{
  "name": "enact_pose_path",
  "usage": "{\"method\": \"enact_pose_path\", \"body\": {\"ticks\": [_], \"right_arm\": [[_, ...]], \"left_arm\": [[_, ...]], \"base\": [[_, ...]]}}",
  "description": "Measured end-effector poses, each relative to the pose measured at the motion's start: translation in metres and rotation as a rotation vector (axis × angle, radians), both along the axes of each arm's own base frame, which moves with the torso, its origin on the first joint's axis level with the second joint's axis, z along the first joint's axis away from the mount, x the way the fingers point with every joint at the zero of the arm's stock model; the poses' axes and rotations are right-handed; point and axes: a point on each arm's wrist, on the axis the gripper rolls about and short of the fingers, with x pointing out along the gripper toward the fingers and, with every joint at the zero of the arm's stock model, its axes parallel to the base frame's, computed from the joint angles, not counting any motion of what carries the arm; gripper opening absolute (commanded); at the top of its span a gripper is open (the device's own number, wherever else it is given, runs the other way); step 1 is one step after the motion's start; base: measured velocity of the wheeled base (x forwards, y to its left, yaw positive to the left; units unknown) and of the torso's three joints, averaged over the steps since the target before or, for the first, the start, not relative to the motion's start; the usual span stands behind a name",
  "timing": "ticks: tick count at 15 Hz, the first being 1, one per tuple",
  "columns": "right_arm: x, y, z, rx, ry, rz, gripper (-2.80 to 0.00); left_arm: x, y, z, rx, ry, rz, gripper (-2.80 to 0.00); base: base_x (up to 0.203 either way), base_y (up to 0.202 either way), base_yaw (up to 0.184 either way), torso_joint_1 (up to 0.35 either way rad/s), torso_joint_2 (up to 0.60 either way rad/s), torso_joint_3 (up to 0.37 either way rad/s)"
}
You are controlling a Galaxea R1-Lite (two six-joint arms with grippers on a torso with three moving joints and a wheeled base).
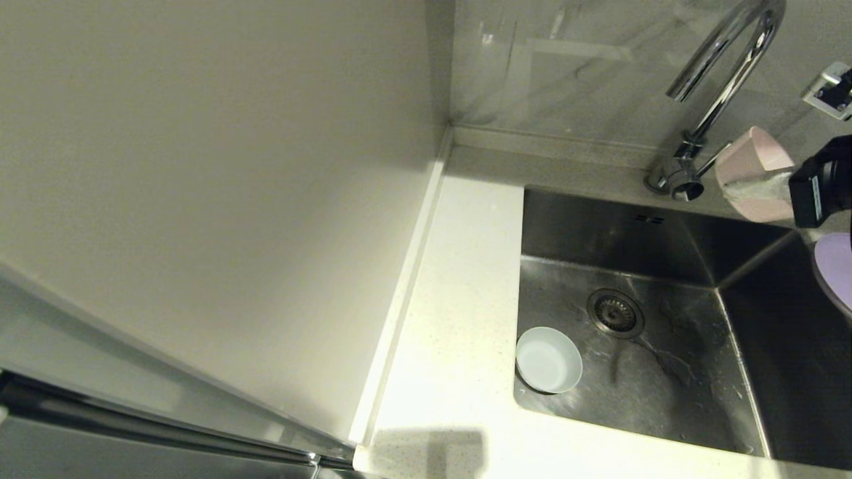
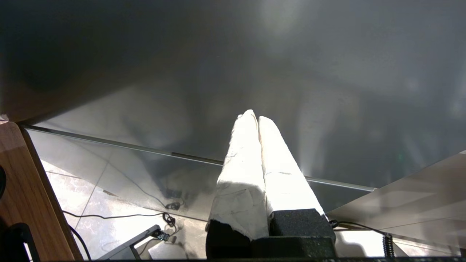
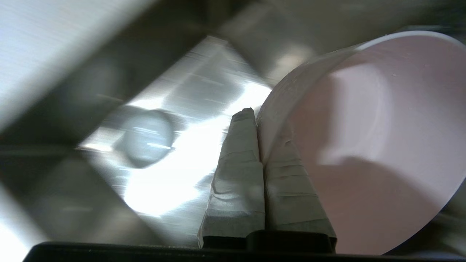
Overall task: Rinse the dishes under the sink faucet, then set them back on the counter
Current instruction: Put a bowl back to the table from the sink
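**A:** Where are the dishes now?

**B:** I see the pink cup [image 1: 755, 174] in the air at the far right corner of the sink [image 1: 665, 372], just beside the round base of the faucet [image 1: 722, 86]. It is tilted, not upright. My right gripper [image 3: 259, 145] is clamped on the wall of the cup: one finger is inside, one finger is outside, and the rim is pinched between them.

**A:** And the other two?

**B:** The blue-white bowl [image 1: 548, 359] lies inside the sink, on the bottom, against the left wall and not far from the drain strainer [image 1: 616, 313]. The lilac plate [image 1: 835, 269] is at the right edge of the head view, to the right of the sink. I see only a part of it, so I cannot tell what it rests on.

**A:** The left arm?

**B:** My left gripper [image 2: 257, 122] is parked down low, well apart from the sink, in front of a dark glossy panel [image 2: 233, 72] and above a tiled floor [image 2: 109, 182] with cables. Its two wrapped fingers are pressed together and hold nothing.

**A:** The counter?

**B:** The white counter [image 1: 459, 279] runs along the left side of the sink, next to a cream wall [image 1: 219, 166].
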Motion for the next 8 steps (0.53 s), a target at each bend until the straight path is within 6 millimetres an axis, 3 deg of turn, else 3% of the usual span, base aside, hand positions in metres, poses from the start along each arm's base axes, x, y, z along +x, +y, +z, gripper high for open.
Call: {"method": "enact_pose_path", "body": {"ticks": [5,8], "right_arm": [[-0.001,-0.037,0.001,-0.365,-0.226,-0.136,-2.8],[-0.006,-0.059,-0.005,-0.481,-0.285,-0.195,-2.8]], "left_arm": [[0.0,0.0,0.0,-0.001,0.0,0.0,-2.8],[0.0,0.0,0.0,0.0,0.0,0.0,-2.8]], "base": [[0.0,0.0,0.0,0.0,0.0,0.0],[0.0,0.0,0.0,0.0,0.0,0.0]]}}
